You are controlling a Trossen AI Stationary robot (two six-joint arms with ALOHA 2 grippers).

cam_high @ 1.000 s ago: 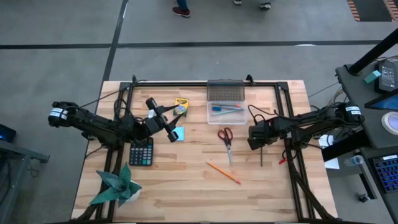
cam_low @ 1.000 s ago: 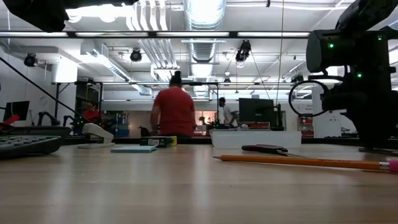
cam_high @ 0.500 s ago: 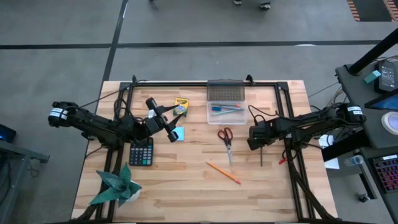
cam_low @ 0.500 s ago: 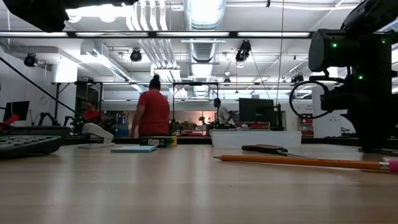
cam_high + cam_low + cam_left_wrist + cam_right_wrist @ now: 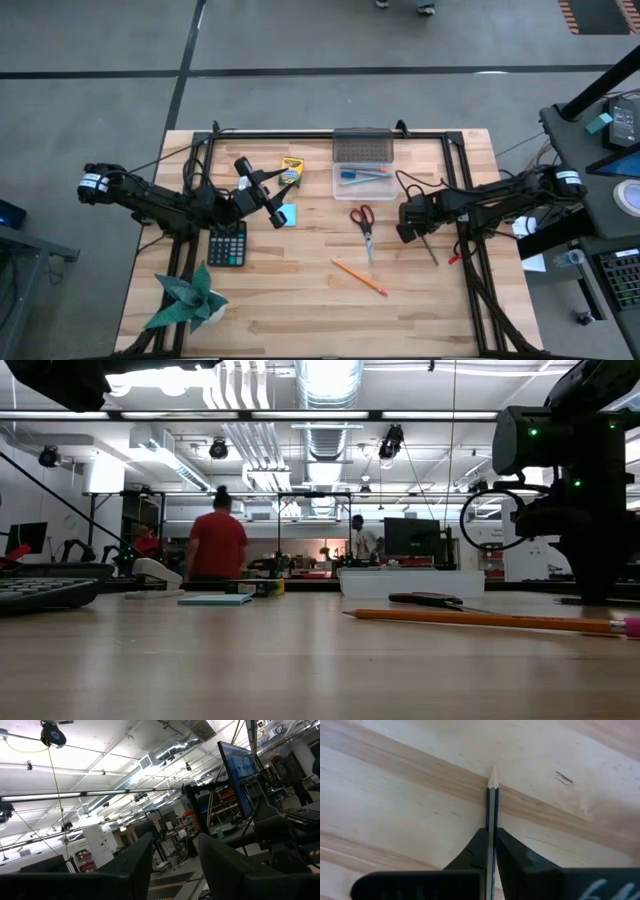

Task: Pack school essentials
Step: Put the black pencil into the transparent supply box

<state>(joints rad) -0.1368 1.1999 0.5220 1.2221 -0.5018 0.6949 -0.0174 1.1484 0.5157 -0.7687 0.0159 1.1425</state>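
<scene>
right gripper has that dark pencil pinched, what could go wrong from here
The right gripper holds the dark pencil by a thin edge grip, so it might twist or slip out in transit. On the way to the clear tray, the pencil's trailing end might swing low and nudge the scissors. The left gripper hovers by the note pad, clear of that path.

Even overhead light on the desk (image 5: 300, 300), shadows soft and short. Ceiling strip lights (image 5: 320, 415) blown out in low view, near desk surface blurred. Left wrist view backlit, fingers (image 5: 135, 865) silhouetted. Right wrist view sharp, glare-free.
</scene>
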